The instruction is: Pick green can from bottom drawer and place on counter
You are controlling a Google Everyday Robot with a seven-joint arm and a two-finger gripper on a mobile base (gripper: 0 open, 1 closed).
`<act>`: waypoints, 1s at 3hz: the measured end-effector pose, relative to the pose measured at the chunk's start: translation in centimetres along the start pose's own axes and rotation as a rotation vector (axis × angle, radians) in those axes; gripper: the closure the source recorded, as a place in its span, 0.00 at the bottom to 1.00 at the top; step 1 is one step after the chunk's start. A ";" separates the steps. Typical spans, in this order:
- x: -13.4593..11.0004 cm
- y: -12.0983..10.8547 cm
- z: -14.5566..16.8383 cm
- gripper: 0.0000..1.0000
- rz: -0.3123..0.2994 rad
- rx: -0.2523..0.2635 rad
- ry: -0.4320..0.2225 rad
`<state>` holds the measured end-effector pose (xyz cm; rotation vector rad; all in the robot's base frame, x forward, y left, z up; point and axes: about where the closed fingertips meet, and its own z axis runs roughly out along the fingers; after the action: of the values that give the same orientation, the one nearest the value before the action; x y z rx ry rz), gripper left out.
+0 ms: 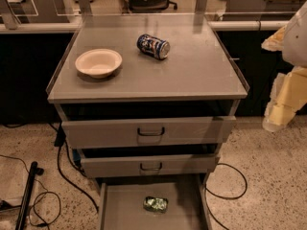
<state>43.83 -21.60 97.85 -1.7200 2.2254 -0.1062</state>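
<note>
Green can [155, 203] in btm drawer [122, 211], well below-left of claw [277, 115], grip open.

Grey bottom drawer [124, 211], green can [155, 203] — grey counter [201, 73], blue-and-white can [153, 46] — cream hand [280, 104], right edge.

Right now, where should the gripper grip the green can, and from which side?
Probably mid-body, from above: the green can lies on its side on the bottom drawer floor, ends left and right. The gripper hangs right of the counter, higher up.
</note>
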 end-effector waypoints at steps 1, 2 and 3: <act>0.0 0.0 0.0 0.00 0.000 0.000 0.000; 0.2 0.8 0.3 0.00 0.014 -0.009 -0.020; 0.0 2.5 1.6 0.00 0.003 -0.021 -0.061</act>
<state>41.94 -20.75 95.70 -1.7080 2.1923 -0.0297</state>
